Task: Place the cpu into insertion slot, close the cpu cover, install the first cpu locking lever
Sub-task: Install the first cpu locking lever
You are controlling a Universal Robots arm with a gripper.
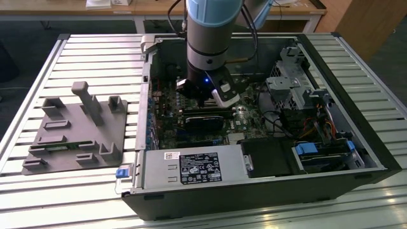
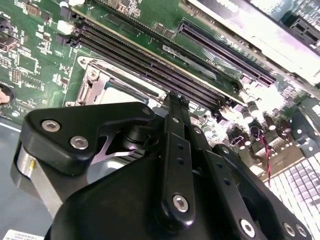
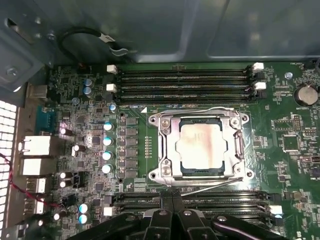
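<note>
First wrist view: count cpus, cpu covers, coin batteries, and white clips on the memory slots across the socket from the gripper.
cpu: 1
cover: 1
coin battery: 1
white clips: 4
Total: 7

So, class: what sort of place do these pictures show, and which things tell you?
Probably a lab or workshop for robot assembly trials: an open computer case lies on a slatted metal table, a grey fixture block beside it, desks behind.
</note>
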